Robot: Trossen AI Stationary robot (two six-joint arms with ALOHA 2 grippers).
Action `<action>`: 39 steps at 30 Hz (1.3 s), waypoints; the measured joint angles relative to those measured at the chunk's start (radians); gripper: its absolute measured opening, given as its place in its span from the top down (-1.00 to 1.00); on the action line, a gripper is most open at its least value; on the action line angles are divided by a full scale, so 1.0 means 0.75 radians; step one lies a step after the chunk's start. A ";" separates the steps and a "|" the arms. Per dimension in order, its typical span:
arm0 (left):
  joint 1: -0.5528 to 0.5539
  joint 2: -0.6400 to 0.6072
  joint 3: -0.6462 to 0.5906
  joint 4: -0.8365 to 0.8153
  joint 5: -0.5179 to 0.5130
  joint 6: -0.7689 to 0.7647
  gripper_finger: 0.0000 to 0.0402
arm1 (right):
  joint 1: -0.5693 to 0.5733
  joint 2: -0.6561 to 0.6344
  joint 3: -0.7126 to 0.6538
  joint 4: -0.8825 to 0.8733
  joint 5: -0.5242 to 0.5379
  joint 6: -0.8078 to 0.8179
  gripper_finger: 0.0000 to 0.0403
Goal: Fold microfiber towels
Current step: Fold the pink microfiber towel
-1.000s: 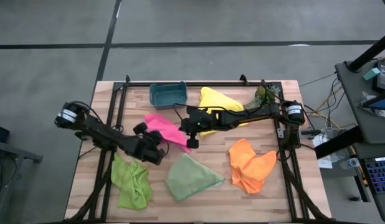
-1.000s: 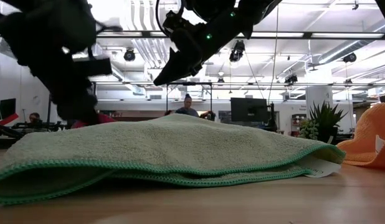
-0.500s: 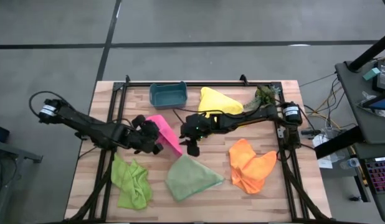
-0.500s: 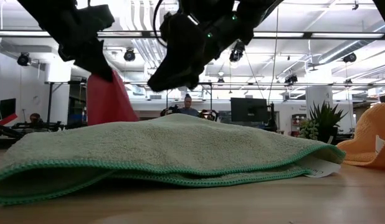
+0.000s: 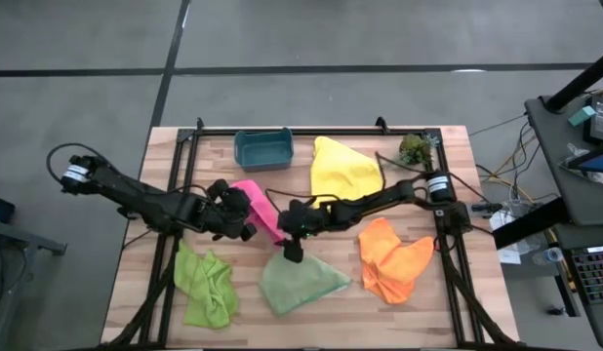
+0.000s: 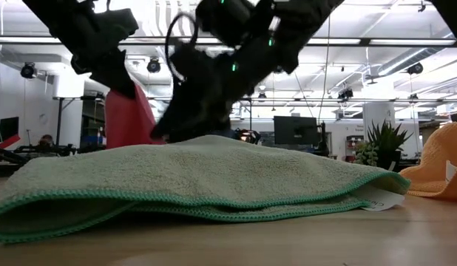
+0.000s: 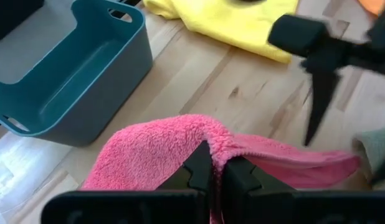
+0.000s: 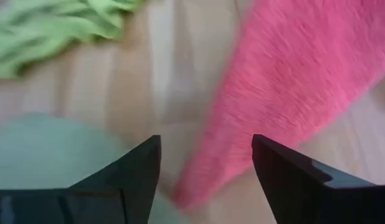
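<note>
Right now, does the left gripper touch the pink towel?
Touching. In the left wrist view the left gripper has its fingers shut on a raised fold of the pink towel; the cloth sits pinched between them.

No legible text, label, brand, number or sign appears in any view. The small white tag (image 6: 381, 198) at the corner of the pale sage green microfiber towel (image 6: 199, 174) shows no readable print.
</note>
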 joint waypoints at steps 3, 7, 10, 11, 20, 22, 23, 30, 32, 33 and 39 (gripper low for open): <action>0.000 -0.003 0.000 0.000 0.002 0.000 1.00 | -0.002 0.035 0.000 0.042 0.045 0.039 -0.13; 0.000 -0.007 0.009 0.001 0.004 0.004 1.00 | 0.000 0.039 0.002 0.041 0.126 0.034 0.00; 0.000 -0.008 0.014 -0.005 0.007 0.009 1.00 | -0.006 0.034 0.005 0.017 0.126 0.014 0.25; 0.000 -0.008 0.017 -0.004 0.008 0.012 1.00 | -0.006 0.030 0.007 -0.001 0.126 -0.002 0.36; 0.000 -0.016 0.140 -0.113 0.119 0.178 1.00 | -0.012 -0.198 0.008 -0.242 0.223 -0.258 0.95; 0.001 -0.018 0.197 -0.178 0.162 0.234 1.00 | -0.024 -0.277 0.009 -0.285 0.226 -0.335 0.96; 0.001 -0.019 0.227 -0.216 0.183 0.262 1.00 | -0.031 -0.312 0.009 -0.298 0.226 -0.363 0.96; 0.024 -0.033 0.468 -0.469 0.299 0.426 1.00 | -0.099 -0.507 0.009 -0.367 0.223 -0.520 0.96; 0.041 -0.035 0.540 -0.533 0.362 0.476 1.00 | -0.121 -0.553 0.009 -0.384 0.223 -0.563 0.96; 0.051 -0.036 0.574 -0.571 0.407 0.502 1.00 | -0.130 -0.571 0.009 -0.389 0.222 -0.588 0.96; 0.134 -0.036 0.718 -0.721 0.597 0.699 1.00 | -0.188 -0.651 0.009 -0.409 0.210 -0.724 0.96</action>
